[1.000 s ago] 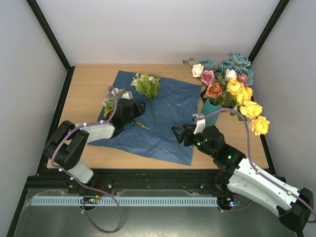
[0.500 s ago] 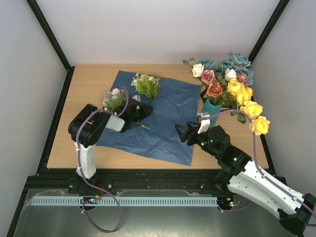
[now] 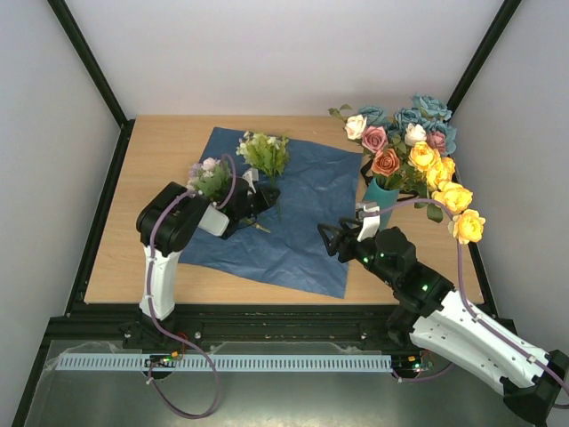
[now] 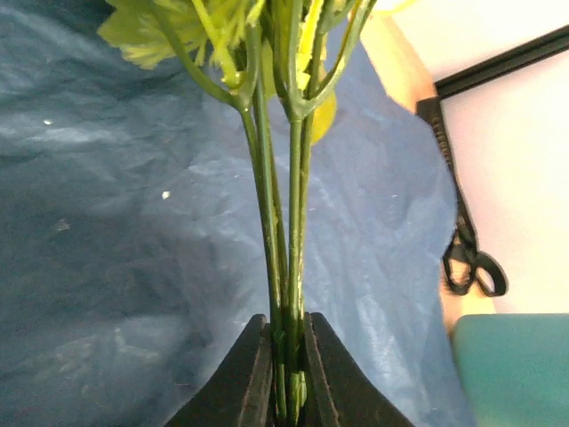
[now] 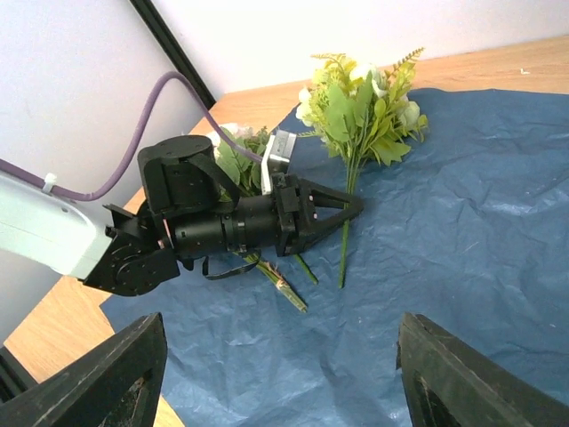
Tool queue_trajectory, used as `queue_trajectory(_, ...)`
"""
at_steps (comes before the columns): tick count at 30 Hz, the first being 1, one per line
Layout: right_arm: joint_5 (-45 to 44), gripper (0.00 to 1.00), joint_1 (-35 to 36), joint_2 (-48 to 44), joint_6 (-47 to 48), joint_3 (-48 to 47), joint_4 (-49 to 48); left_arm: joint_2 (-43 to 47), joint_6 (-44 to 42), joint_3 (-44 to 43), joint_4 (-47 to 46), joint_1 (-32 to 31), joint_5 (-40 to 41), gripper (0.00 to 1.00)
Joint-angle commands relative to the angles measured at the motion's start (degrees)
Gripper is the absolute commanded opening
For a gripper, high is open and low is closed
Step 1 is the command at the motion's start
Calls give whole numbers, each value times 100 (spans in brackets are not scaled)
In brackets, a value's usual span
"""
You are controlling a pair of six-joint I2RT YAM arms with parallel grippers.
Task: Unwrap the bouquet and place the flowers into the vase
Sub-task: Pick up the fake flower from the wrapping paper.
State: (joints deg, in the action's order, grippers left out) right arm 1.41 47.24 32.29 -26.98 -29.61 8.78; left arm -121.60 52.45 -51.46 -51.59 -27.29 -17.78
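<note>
The bouquet lies unwrapped, its blue paper (image 3: 302, 222) spread flat on the table. The teal vase (image 3: 380, 200) at the right holds blue, pink, orange and yellow flowers (image 3: 409, 147). A pale-green sprig bunch (image 3: 264, 153) lies on the paper. My left gripper (image 3: 269, 191) is shut on its green stems (image 4: 289, 222), seen pinched between the pads (image 4: 258, 374). A second small bunch (image 3: 209, 178) lies under the left arm. My right gripper (image 3: 326, 240) hovers open over the paper, nothing between its fingers (image 5: 133, 365).
The vase's teal side (image 4: 511, 365) shows at the lower right of the left wrist view, with black-handled scissors on the wood beside it. The stem (image 5: 284, 285) ends of the second small bunch lie on the paper. Black frame posts stand at the table's back corners.
My left arm swung right from the small bunch to the pale-green bunch and its jaws closed on the stems. The right gripper crept slightly forward and stayed open.
</note>
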Motion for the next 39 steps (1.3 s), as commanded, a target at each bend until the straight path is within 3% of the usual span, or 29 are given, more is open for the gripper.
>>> queue_trajectory(1, 54, 70, 34, 0, -26, -241, 311, 153, -187, 357, -927, 34, -39, 3)
queue_trajectory(9, -297, 74, 38, -251, -98, -124, 432, 952, -630, 990, -1343, 31, -24, 2)
queue_trajectory(11, -263, 83, 32, -259, -41, -124, 413, 1199, -699, 1082, -1300, 31, -27, 2)
queue_trajectory(13, -38, 99, 35, -235, 97, -116, 364, 1423, -789, 1197, -1269, 32, 4, 2)
queue_trajectory(18, -275, 99, 38, -348, -49, -124, 340, 2040, -1068, 1387, -985, 37, 67, 2)
queue_trajectory(24, 22, 99, 34, -270, -25, -69, 158, 3162, -1474, 1345, 676, -90, 186, 2)
queue_trajectory(31, 497, 93, 31, -74, -68, -103, -277, 4714, -2116, 1627, 1737, -567, 600, 2)
queue_trajectory(39, 1400, 81, 36, 339, -401, -117, -600, 5892, -2379, 2326, 1743, -1072, 863, 2)
